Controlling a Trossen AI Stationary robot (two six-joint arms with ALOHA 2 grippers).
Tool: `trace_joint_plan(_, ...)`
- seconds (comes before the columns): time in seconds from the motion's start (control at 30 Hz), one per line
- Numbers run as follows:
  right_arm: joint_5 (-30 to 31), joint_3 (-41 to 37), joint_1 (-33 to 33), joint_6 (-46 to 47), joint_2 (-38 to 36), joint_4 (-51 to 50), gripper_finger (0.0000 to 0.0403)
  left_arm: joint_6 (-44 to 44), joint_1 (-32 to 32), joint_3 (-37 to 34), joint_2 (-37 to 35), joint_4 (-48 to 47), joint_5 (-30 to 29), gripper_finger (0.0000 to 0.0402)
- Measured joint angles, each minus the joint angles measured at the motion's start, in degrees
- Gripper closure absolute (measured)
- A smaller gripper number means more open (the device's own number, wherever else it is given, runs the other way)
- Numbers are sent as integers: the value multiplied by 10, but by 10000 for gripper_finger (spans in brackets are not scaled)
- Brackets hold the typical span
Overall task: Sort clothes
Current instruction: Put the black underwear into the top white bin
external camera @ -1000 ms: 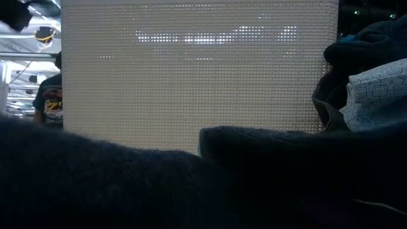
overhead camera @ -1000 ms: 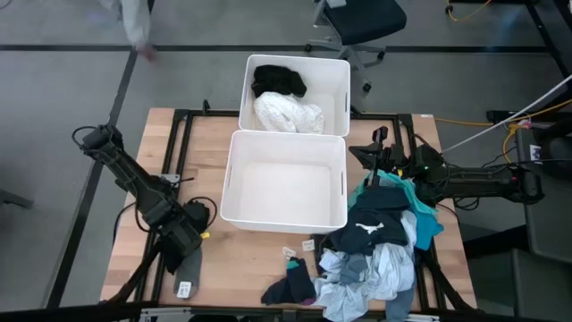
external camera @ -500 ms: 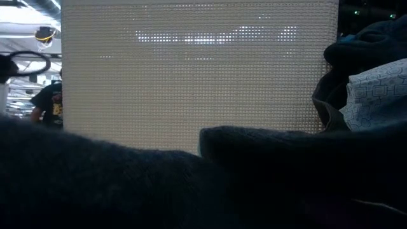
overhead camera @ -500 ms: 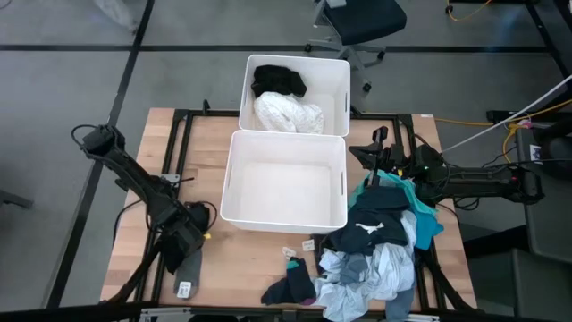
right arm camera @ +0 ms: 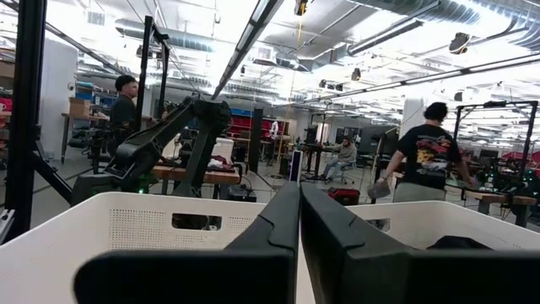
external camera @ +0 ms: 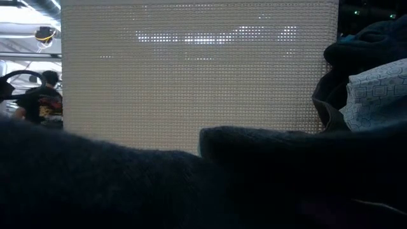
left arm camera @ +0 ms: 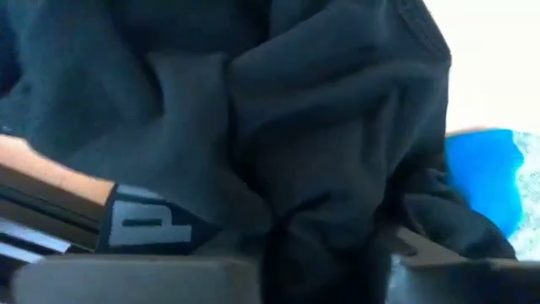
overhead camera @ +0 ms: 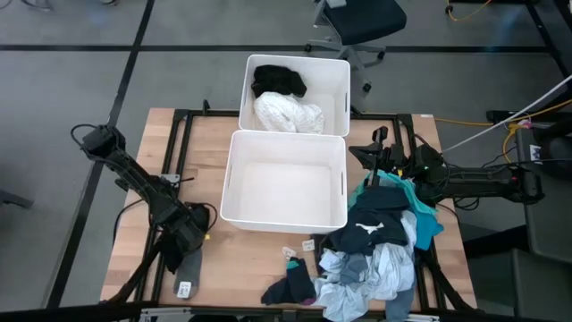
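Left gripper point(overhead camera: 185, 243) is low at the tabletop's point(overhead camera: 241, 259) near-left corner, down on a dark grey garment point(overhead camera: 188, 264) lying flat there. The left wrist view is filled by dark fabric point(left arm camera: 321, 152) bunched right at the jaws, with a waistband print point(left arm camera: 143, 224) on it; can't tell if the jaws are closed on it or just pressed in.

Right gripper point(overhead camera: 386, 159) sits at the far-right side of the tabletop, just beside the right wall of the near bin point(overhead camera: 338, 192) and high above the far edge of the clothes pile point(overhead camera: 380, 241). Its fingers point(right arm camera: 278, 232) meet with almost no gap, so jaws closed, nothing between them; it faces across both bins.

Clothes: the main pile is heaped on the right near side — black top with a white logo point(overhead camera: 371, 228), teal piece point(overhead camera: 420, 219), light blue and white pieces point(overhead camera: 375, 273) toward the near edge. A dark sock bundle point(overhead camera: 293, 286) lies apart, near the front edge in the middle.

The far bin point(overhead camera: 338, 85) holds a black garment point(overhead camera: 279, 80) and a white garment point(overhead camera: 288, 114), touching. The near bin touches the far one; only bare white bottom shows.

In the low view, dark fabric point(external camera: 191, 184) blocks the foreground with the bin wall point(external camera: 197, 76) behind. A person point(external camera: 41, 102) in a dark shirt stands in the room behind.
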Motion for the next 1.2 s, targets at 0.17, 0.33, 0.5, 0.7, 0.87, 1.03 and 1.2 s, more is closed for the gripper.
trace_joint_plan(0.17, 0, 0, 0, 0, 0, 0, 386, 38, 0, 27, 0, -5, 0, 384)
trace_joint_plan(0.33, 10, 0, 0, 0, 0, 0, 386, 58, 2, 72, 0, -34, -3, 383)
trace_joint_plan(0.5, 10, 0, 0, 11, 0, 0, 386, 71, 5, 131, 0, -78, -4, 381)
trace_joint_plan(0.7, 10, 0, 0, 11, 0, 0, 386, 88, 5, 212, -1, -155, -10, 387)
trace_joint_plan(0.87, 11, 0, 0, 11, 0, 0, 386, 91, 5, 289, -1, -212, -14, 380)
trace_joint_plan(1.03, 11, 0, 0, 11, 0, 0, 386, 111, 5, 376, -1, -257, -64, 385)
trace_joint_plan(1.2, 11, 0, 0, 11, 0, 0, 386, 155, 12, 467, -1, -283, -141, 378)
